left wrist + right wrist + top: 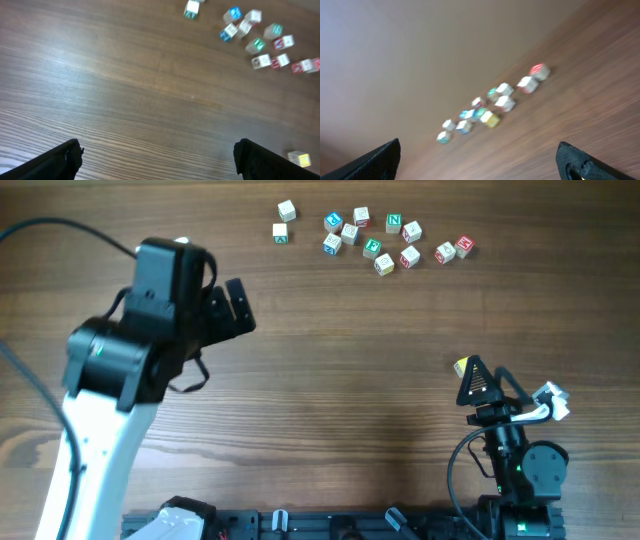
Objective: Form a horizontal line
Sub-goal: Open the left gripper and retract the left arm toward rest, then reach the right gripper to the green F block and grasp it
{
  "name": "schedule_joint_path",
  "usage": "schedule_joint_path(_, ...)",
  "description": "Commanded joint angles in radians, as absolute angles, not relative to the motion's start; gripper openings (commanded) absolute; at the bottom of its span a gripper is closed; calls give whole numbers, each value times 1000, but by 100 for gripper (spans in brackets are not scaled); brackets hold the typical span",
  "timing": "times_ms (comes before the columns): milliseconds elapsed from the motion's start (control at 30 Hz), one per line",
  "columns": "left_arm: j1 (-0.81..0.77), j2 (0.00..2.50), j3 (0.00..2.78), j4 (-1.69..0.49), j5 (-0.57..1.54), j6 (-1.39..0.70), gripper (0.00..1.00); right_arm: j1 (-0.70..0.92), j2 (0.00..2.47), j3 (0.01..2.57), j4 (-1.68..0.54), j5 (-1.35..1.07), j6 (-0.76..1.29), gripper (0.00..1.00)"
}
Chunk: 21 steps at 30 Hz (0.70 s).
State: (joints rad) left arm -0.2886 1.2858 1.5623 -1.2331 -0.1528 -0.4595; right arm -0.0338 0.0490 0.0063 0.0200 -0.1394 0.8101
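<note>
While the left claw point(157, 152) and right claw point(477, 150) hang spread open and empty, the green F cube point(372, 248), yellow cube point(384, 265) and pale cube point(350, 233) sit crowded at the far side of the surface point(330, 380), where a reaching finger could knock neighbouring cubes point(410, 256) askew.

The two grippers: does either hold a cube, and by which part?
Nothing is held. The left gripper and the right gripper both show open, empty jaws.

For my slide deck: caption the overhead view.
Scattered letter cubes on the wooden table; left gripper and right gripper open.
</note>
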Motion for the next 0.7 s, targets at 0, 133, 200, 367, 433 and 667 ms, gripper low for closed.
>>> schedule_joint_path(0, -292, 1176, 1557, -1237, -219, -476, 100, -36, 55, 10, 67, -268, 839, 100)
schedule_joint_path(133, -292, 1104, 1490, -1272, -222, -480, 100, -36, 99, 114, 46, -289, 768, 100)
schedule_joint_path(200, -292, 1078, 1441, -1272, -222, -480, 100, -36, 163, 175, 12, -294, 745, 100)
schedule_joint_path(367, -292, 1068, 1422, -1277, -222, -480, 100, -36, 428, 350, -27, -321, 623, 100)
schedule_joint_path(433, -292, 1068, 1422, -1281, -222, -480, 100, -36, 562, 446, -60, -357, 575, 100)
schedule_joint_path(667, -292, 1076, 1422, -1321, -220, -480, 100, -36, 1011, 756, -147, -435, 455, 100)
